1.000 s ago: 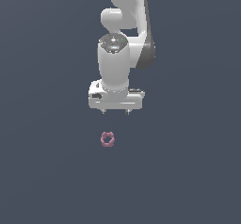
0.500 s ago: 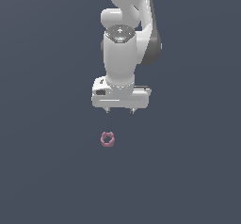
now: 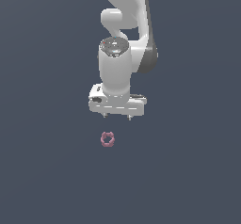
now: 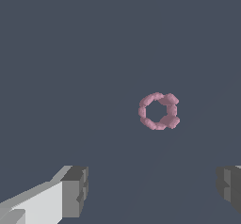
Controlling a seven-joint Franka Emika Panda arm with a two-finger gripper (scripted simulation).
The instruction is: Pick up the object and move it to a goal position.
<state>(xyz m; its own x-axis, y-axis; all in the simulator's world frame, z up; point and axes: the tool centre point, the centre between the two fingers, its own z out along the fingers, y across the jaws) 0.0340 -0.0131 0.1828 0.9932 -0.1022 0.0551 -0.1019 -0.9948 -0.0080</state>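
Observation:
The object (image 3: pixel 108 139) is a small dusty-pink lumpy ring lying flat on the dark grey surface; the wrist view shows it (image 4: pixel 158 111) from above. My white gripper (image 3: pixel 116 116) hangs in the air above it, slightly toward the exterior view's right, not touching it. Its two short fingers are spread wide with nothing between them. In the wrist view the grey fingertips (image 4: pixel 75 191) stand far apart, and the gripper (image 4: pixel 153 188) is offset from the ring.
A plain dark grey surface (image 3: pixel 47 171) fills both views. The arm's white body (image 3: pixel 123 39) rises above the gripper.
The arm has shifted a little toward the exterior view's right and come down slightly, nearer the ring. The ring has not moved and the fingers stay spread.

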